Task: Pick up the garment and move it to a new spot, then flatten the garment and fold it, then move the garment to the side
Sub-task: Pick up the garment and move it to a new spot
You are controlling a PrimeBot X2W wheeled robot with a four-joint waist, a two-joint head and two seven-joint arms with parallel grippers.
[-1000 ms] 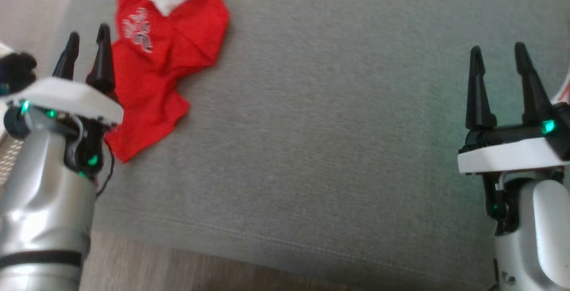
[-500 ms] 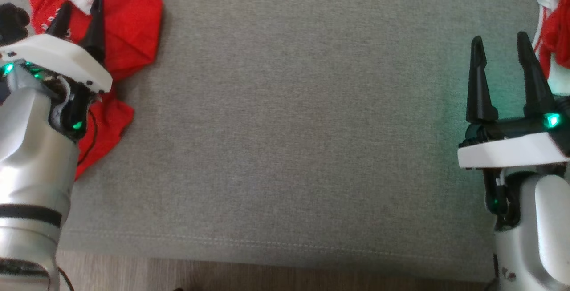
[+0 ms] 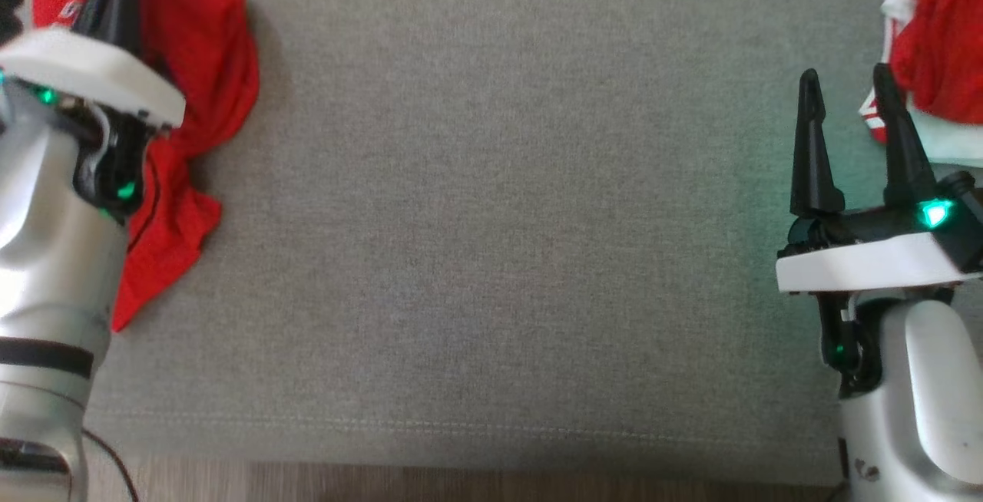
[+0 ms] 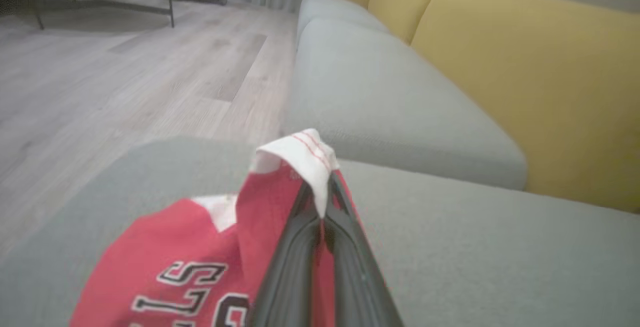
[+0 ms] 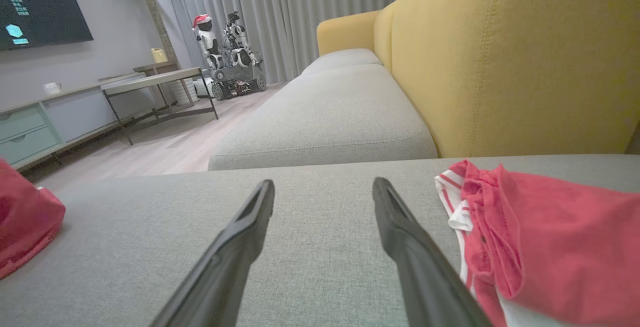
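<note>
- Left gripper (image 4: 321, 212): jaws closed, pinching the white ribbed edge of the red garment (image 3: 203, 64) between the fingertips.
- Red garment: crumpled at the far left of the grey seat cushion (image 3: 491, 241). Dark-outlined white lettering shows in the left wrist view. Its lower part trails toward the near edge of the cushion, beside the left forearm.
- Right gripper (image 3: 843, 80): jaws spread apart and empty, held over bare cushion at the near right.
- Second red-and-white cloth (image 5: 550, 237): folded at the far right, just beside the right gripper's outer finger; contact cannot be told.
- Yellow backrest (image 5: 500, 57): runs along the far side of the cushion.
- Wooden floor (image 4: 125, 82): lies beyond the cushion's left end.
</note>
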